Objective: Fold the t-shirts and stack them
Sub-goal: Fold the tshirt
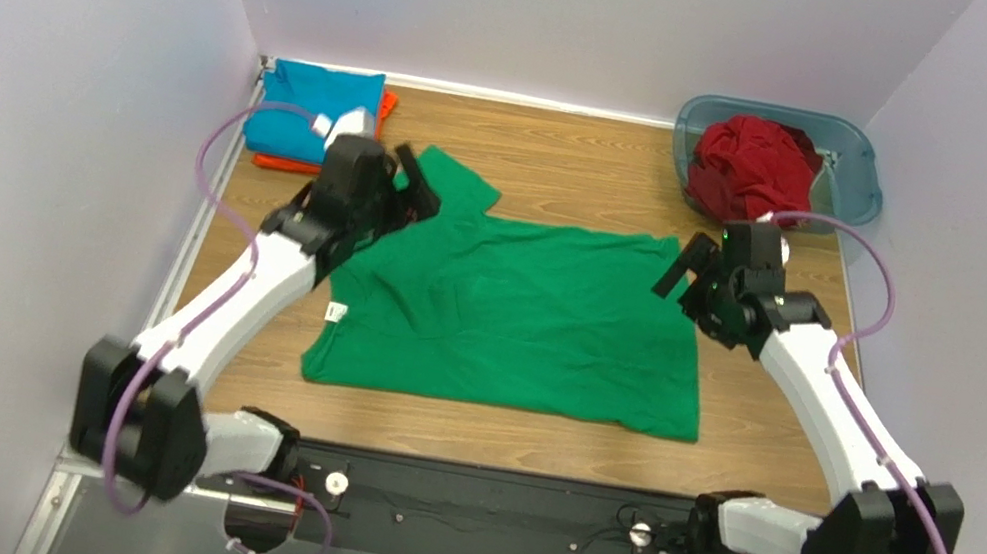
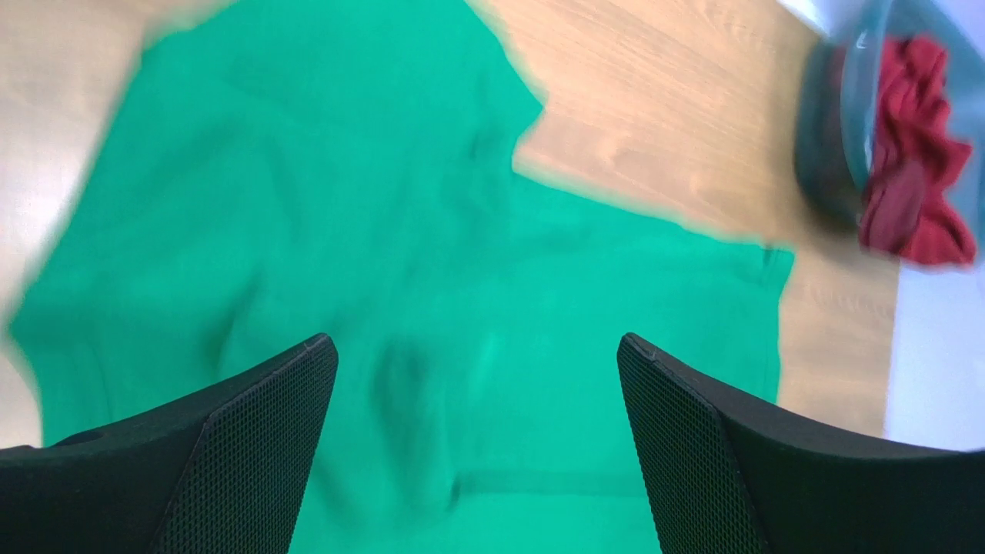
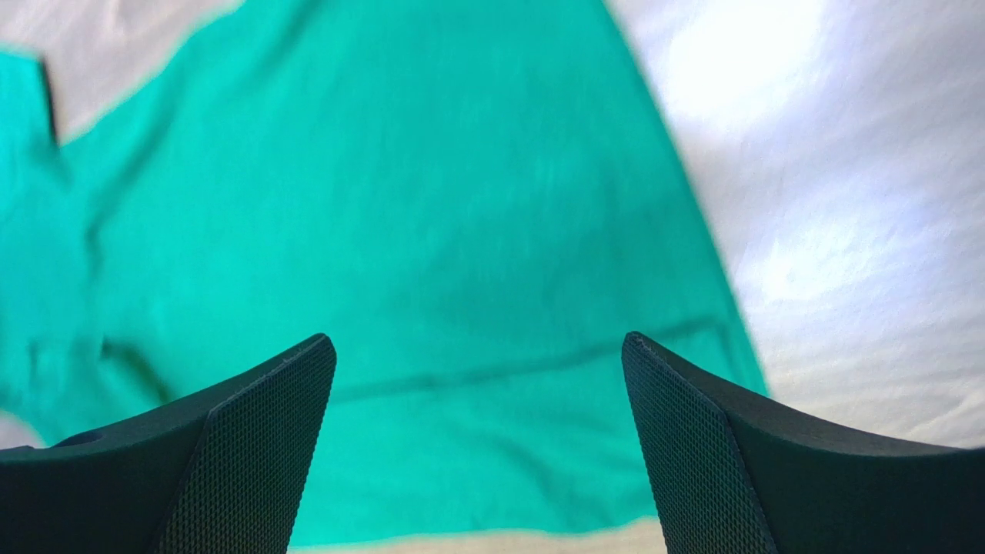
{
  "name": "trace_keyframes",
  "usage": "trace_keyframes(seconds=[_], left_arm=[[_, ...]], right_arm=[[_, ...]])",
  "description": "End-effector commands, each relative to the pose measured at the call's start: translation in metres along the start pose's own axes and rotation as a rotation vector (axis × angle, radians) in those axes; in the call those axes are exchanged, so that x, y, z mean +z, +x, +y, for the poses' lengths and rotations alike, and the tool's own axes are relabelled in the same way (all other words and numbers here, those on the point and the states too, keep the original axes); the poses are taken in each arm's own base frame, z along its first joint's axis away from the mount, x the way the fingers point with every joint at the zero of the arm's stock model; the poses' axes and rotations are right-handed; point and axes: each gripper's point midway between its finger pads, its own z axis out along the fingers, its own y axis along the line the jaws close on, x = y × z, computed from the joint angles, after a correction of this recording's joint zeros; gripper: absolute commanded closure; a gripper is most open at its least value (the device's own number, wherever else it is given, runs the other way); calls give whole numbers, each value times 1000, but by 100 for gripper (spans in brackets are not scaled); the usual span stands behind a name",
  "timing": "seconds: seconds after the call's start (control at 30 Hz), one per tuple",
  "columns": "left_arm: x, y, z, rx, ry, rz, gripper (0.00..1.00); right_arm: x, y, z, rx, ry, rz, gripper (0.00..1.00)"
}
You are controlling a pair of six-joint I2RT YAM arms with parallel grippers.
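A bright green t-shirt (image 1: pixel 523 321) lies spread on the wooden table, a small white tag (image 1: pixel 335 312) at its left edge. My left gripper (image 1: pixel 412 184) hovers open over the shirt's upper left sleeve; green cloth (image 2: pixel 463 254) fills the gap between its fingers, which hold nothing. My right gripper (image 1: pixel 683 270) is open above the shirt's upper right corner, with the hem (image 3: pixel 463 381) below it. A folded teal-blue t-shirt (image 1: pixel 316 109) lies on an orange one (image 1: pixel 387 105) at the back left. A dark red t-shirt (image 1: pixel 752 168) is bunched in the tub.
The translucent blue-grey tub (image 1: pixel 855 166) stands at the back right corner, also visible in the left wrist view as a tub (image 2: pixel 832 139) with red cloth. White walls enclose the table on three sides. Bare wood (image 1: pixel 580 171) shows behind the green shirt.
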Motion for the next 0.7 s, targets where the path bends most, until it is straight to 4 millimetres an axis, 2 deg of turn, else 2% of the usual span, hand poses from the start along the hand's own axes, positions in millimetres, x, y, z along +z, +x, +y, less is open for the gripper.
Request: trace_keyframes(seconds=[0.0, 0.03, 0.07, 0.1, 0.17, 0.2, 0.27, 0.3, 0.37, 0.4, 0.47, 0.5, 0.53, 0.67], left_arm=[[49, -55, -18, 142, -46, -89, 2], [61, -64, -18, 174, -65, -85, 2], [87, -80, -28, 193, -75, -83, 2], [100, -87, -31, 208, -83, -82, 2], [127, -100, -27, 237, -123, -59, 2], [156, -113, -32, 246, -132, -67, 2], [181, -116, -25, 280, -174, -16, 3], [205, -125, -25, 295, -187, -12, 4], [224, -134, -22, 311, -220, -23, 4], [242, -138, -22, 344, -216, -32, 6], [256, -140, -16, 360, -217, -36, 9], [267, -134, -7, 377, -221, -25, 9], [273, -138, -5, 375, -202, -39, 9], [287, -124, 11, 406, -202, 0, 9]], right_arm=[[14, -39, -6, -44, 127, -95, 0], [20, -47, -2, -46, 134, -101, 0], [24, -50, 1, -49, 136, -97, 0], [27, -52, 3, -51, 139, -98, 0], [35, -59, 7, -56, 146, -101, 0], [37, -60, 7, -61, 149, -101, 0], [43, -61, 7, -75, 160, -92, 0], [44, -61, 5, -83, 169, -94, 0], [50, -60, 1, -91, 190, -87, 0], [52, -59, 0, -96, 196, -84, 0], [55, -60, -2, -103, 206, -80, 0], [57, -58, -3, -103, 208, -74, 0], [59, -57, -2, -106, 205, -68, 0], [66, -53, -4, -113, 211, -50, 0]])
